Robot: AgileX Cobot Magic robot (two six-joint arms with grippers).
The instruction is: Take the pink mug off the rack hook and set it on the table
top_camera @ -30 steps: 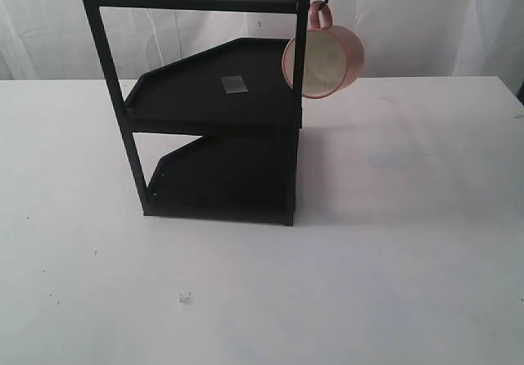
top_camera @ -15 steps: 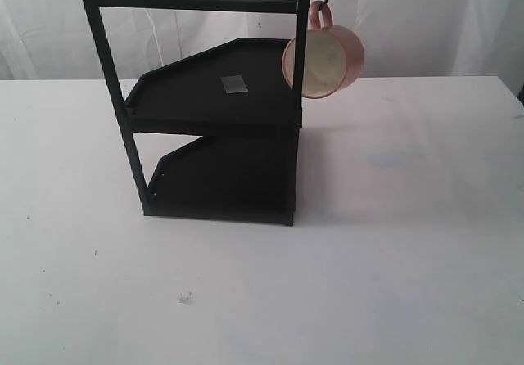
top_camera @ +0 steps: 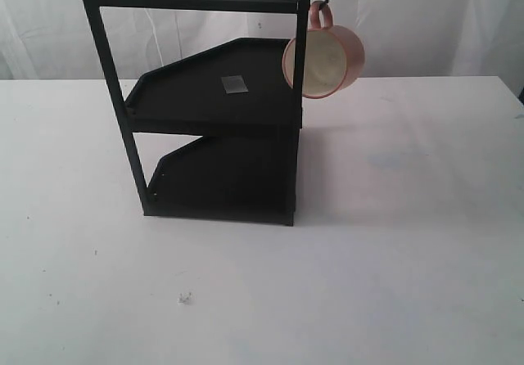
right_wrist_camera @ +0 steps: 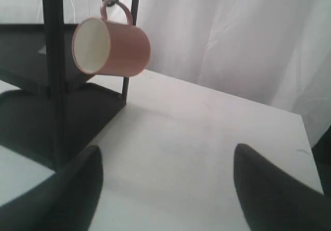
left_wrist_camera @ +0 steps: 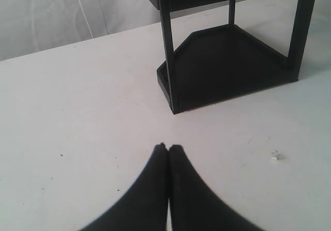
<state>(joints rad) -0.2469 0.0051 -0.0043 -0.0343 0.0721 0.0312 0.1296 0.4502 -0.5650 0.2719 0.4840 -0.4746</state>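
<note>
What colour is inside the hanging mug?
Cream-white. The pink mug shows its inside best in the right wrist view.

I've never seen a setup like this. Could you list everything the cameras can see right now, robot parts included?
mug: 1, pink with a cream inside, hanging by its handle from the hook, mouth turned sideways
hook: 1, black, high on the rack's post
rack: 1, black, two shelves, standing on the table
label: 1, grey square, on the upper shelf
table: 1, white, under everything
crumb: 1, white, on the table in front of the rack
curtain: 1, white, behind the table
left gripper: 1, black, jaws shut, over the table
right gripper: 1, black, jaws open, pointing toward the mug
</note>
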